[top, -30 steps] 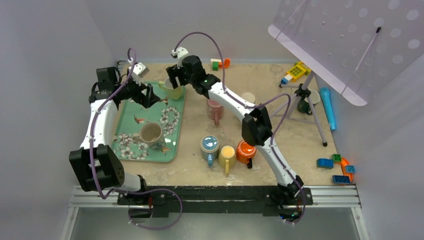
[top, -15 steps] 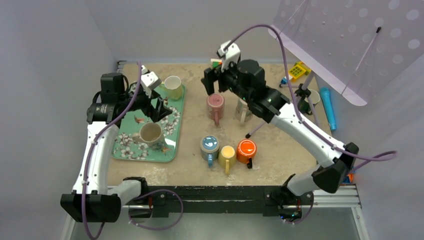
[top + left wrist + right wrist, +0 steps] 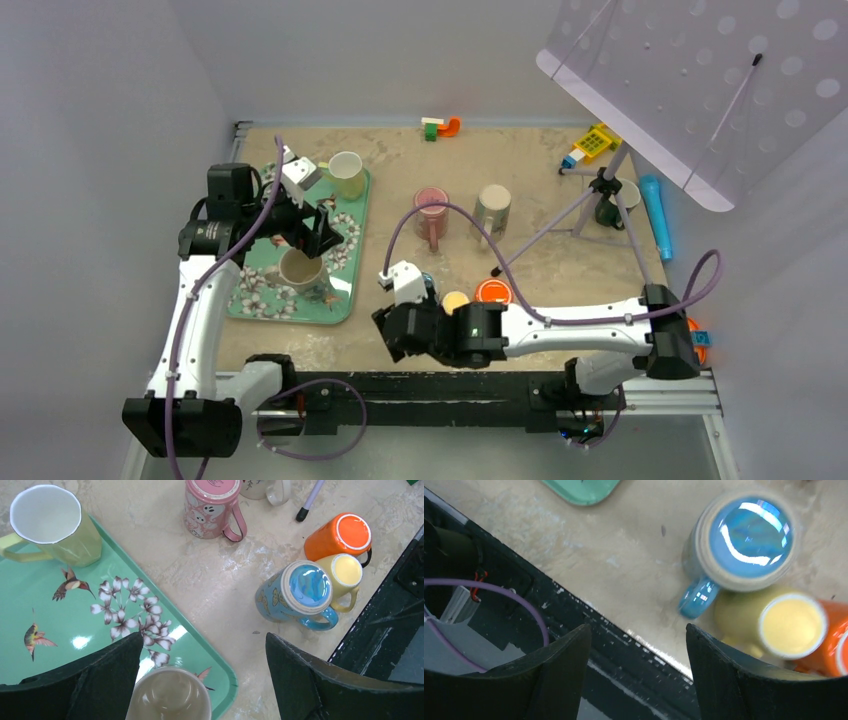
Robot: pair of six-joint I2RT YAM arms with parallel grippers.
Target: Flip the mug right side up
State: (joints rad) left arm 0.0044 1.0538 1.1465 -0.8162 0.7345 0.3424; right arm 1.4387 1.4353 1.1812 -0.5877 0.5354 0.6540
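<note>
Blue mug (image 3: pixel 751 537) upside down on table near front edge, against yellow mug (image 3: pixel 791 625); right gripper (image 3: pixel 637 630) beside it, jaws apart, empty; left gripper (image 3: pixel 203 640) wide open, empty, over beige mug (image 3: pixel 170 695) on tray (image 3: pixel 50 610)

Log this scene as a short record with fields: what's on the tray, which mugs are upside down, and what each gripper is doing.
On tray: green mug, beige mug, both upright
Upside down on table: pink mug, blue mug, yellow mug, orange mug, apparently grey mug
Left gripper: open, empty, above beige mug
Right gripper: open, empty, beside blue mug at the table's near edge
</note>
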